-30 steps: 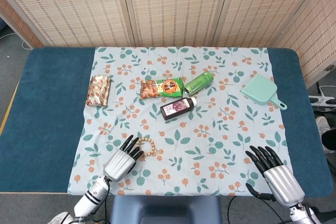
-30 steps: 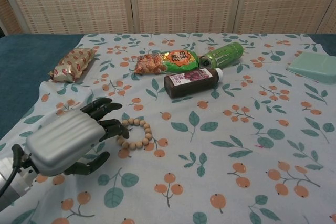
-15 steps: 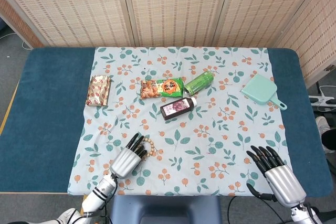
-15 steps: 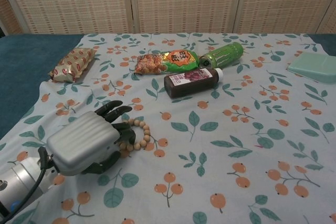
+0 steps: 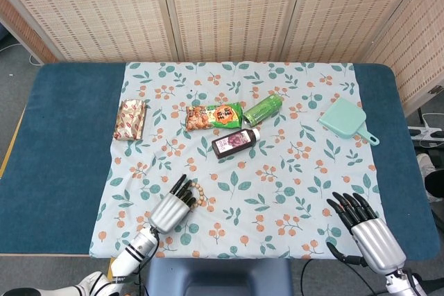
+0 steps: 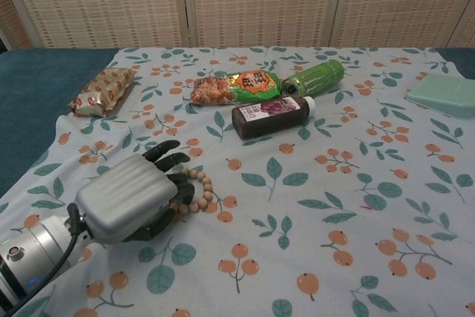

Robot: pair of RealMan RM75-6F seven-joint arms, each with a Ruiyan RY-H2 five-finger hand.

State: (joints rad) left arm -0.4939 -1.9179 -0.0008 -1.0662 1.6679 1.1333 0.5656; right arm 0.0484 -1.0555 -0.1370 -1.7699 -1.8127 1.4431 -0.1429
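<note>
Left hand (image 6: 137,198) is lying palm-down with its half-curled fingers (image 6: 169,155) touching the bead bracelet (image 6: 194,192) resting on the cloth (image 6: 356,183) beside them, not yet grasped or lifted, while the right hand (image 5: 364,230), fingers spread and holding nothing, is hovering well apart.
</note>
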